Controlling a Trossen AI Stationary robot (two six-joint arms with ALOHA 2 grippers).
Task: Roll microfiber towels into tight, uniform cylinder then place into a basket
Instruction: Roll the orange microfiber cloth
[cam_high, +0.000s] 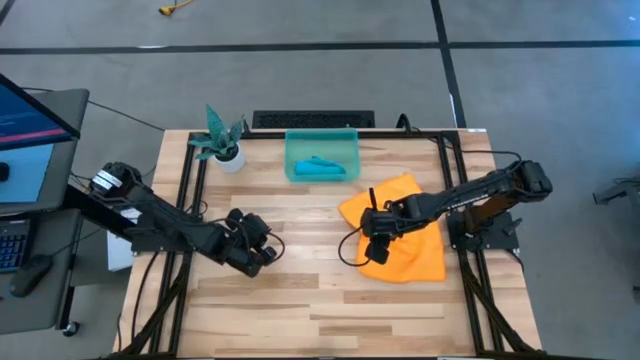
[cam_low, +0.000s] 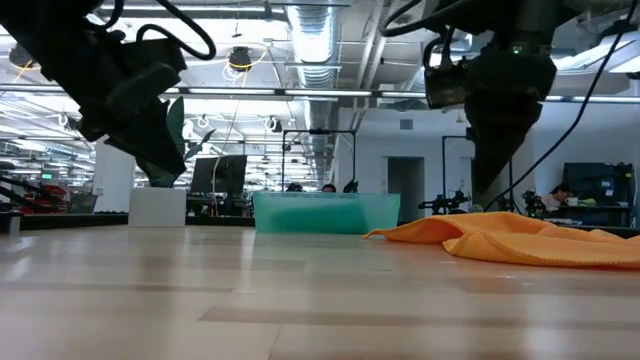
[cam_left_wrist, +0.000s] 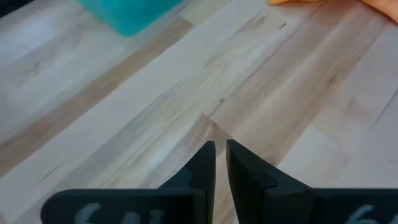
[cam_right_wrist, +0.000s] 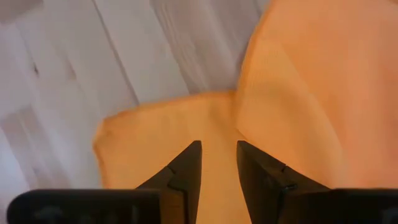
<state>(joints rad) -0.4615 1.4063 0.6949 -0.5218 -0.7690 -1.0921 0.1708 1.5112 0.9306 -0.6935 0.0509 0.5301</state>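
Note:
The orange-yellow towel lies crumpled on the table's right half, with one corner folded over. My right gripper stands over the towel's left part, fingers pointing down and narrowly open. The teal-blue towel lies bunched inside the teal basket at the table's far middle. My left gripper is shut and empty. It hangs over bare wood left of centre, raised off the table in the low view. My right gripper's fingertips are raised above the orange towel's surface. They do not touch it.
A white pot with a teal plant stands at the far left, beside the basket. Bare wood lies between the two grippers and along the near edge. A monitor and keyboard stand off the table's left side.

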